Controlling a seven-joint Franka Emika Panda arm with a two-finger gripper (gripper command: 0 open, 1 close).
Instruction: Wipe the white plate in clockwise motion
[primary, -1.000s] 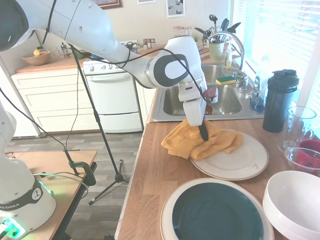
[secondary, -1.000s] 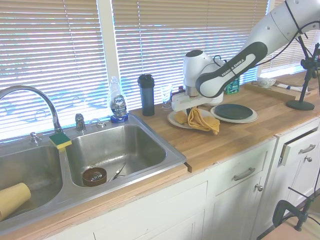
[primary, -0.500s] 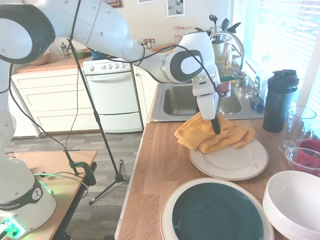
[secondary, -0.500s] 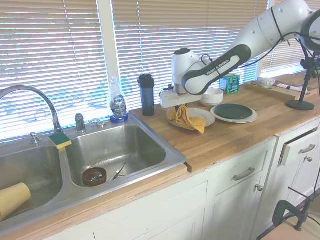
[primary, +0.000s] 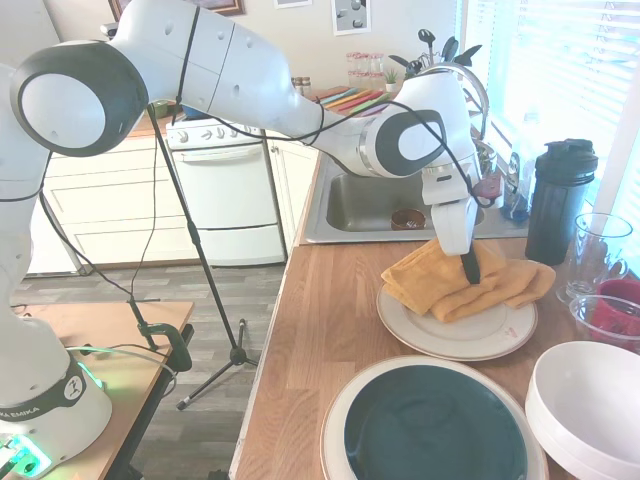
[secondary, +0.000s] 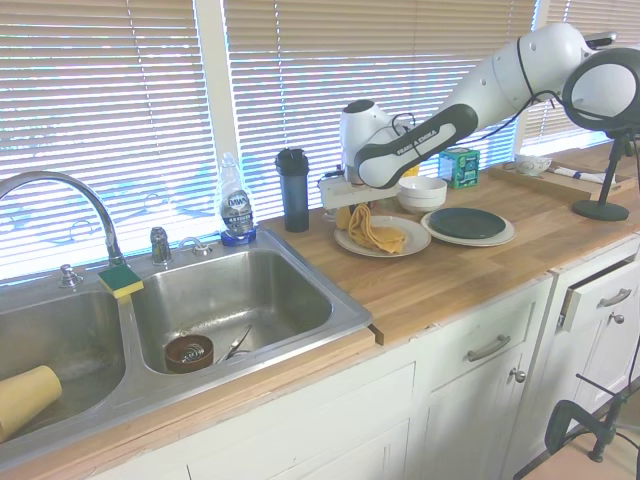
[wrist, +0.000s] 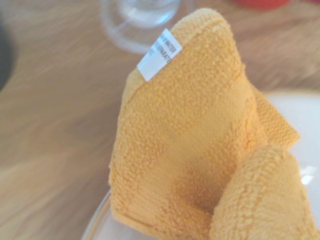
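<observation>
currently the white plate (primary: 470, 335), round and cream with a thin tan rim line, lies on the wooden counter (primary: 320, 340) near the sink (secondary: 225, 300). the gripper (primary: 468, 268), jaws clamped on a folded orange cloth (primary: 455, 285), presses it onto the plate's far side. a teal-centred plate (primary: 432, 425), white bowls (primary: 590, 405) and a black bottle (primary: 558, 200) stand close by.

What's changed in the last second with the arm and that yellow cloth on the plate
The gripper, still shut on the yellow cloth, dragged it along the white plate's sink-side edge, from hanging over the counter-edge side to lying on the half nearest the black bottle, towards the window. The plate itself, the dark teal plate, the white bowls and the bottle stayed where they were.
</observation>
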